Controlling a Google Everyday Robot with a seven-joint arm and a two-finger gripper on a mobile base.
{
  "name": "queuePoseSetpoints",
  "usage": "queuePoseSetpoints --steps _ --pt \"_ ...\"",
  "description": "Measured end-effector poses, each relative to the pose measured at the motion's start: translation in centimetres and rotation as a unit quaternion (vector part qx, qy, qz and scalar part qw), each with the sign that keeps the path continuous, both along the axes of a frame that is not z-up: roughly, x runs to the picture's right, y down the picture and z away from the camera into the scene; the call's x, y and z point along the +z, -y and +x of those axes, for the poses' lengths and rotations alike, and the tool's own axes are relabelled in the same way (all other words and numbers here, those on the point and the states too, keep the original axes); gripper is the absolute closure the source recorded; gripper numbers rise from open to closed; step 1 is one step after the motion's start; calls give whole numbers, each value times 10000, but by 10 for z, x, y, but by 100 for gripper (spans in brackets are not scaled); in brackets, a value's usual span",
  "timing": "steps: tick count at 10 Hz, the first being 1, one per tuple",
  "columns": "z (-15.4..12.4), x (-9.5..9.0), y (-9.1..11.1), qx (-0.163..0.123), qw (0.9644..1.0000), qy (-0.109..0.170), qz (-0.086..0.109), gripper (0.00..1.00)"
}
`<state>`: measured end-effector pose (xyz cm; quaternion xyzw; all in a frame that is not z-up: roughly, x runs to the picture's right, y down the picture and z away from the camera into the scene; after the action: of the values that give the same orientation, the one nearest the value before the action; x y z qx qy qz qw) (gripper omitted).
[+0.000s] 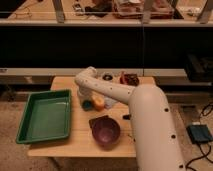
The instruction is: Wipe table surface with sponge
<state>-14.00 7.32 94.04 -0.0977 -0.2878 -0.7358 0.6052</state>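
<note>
The small teal-green part of my hand is over the light tan wooden table surface [80, 142], just left of an orange part of it. My white arm reaches from the lower right across the table, bends at its elbow near the back edge and comes down over the table. The gripper [84, 98] is closed on something, just above the table. The arm hides part of the table's right side.
A large green tray [45, 117] covers the table's left part. A purple bowl [106, 131] stands in front of the orange part of my hand, with a dark brown flat block [94, 120] at its back left. A dark red object [131, 79] and a black ring [107, 76] sit at the back edge.
</note>
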Motion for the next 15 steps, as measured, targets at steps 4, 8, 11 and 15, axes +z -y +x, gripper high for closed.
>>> queuePoseSetpoints --steps 4,8,11,15 --pt "1 -9 10 21 10000 4 21 90" --pt "7 -7 12 122 9999 -41 45 90" --pt "38 -5 13 431 9988 -217 77 90" --pt "56 -23 -5 467 9983 -352 -14 90"
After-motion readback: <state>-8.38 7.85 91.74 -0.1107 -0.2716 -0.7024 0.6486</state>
